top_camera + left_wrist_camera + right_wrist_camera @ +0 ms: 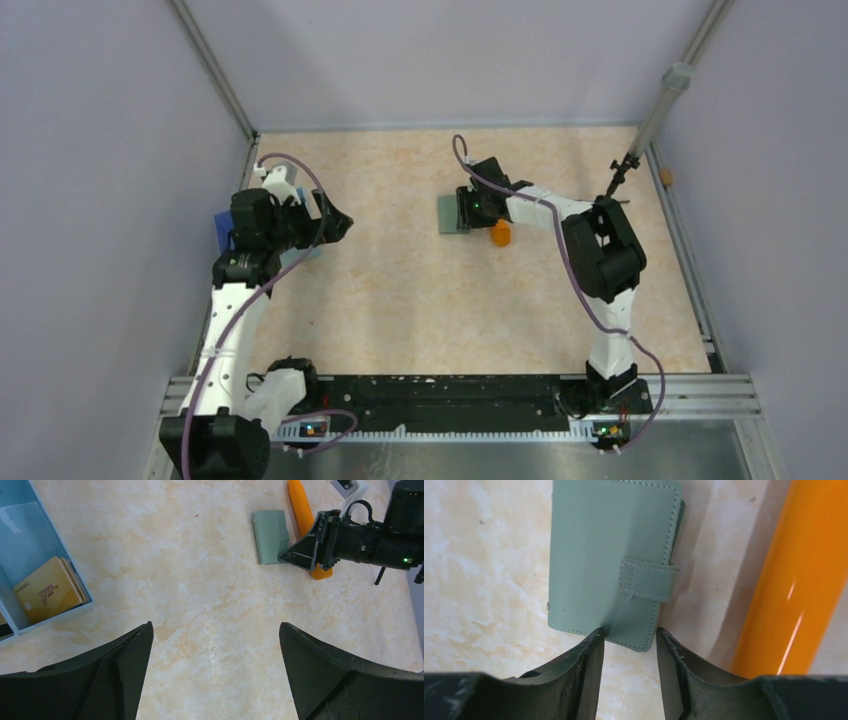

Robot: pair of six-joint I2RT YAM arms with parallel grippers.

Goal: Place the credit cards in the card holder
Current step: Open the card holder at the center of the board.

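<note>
Seeing card holder flat on the table, shut, strap tab fastened on the side facing the orange cylinder, just beside it and roughly parallel. Reading its long axis as running straight away from right gripper, in line with the fingers. Have that gripper's tips right at the near short edge, toward the strap-side corner, jaws narrowed to a slim gap but apart, clamped on nothing. Can't tell from the wrist view whether tips touch the leather or hang just above. Counting right arm as the nearer one by far. Seeing left gripper well apart across the table, jaws spread wide, empty, near blue tray. Spotted credit cards stacked in one tray compartment, none in the holder yet. Judging next move: needs strap popped and cover swung open about the long edge before any card goes in. Expect a slide toward the cylinder if pushed sideways.
</note>
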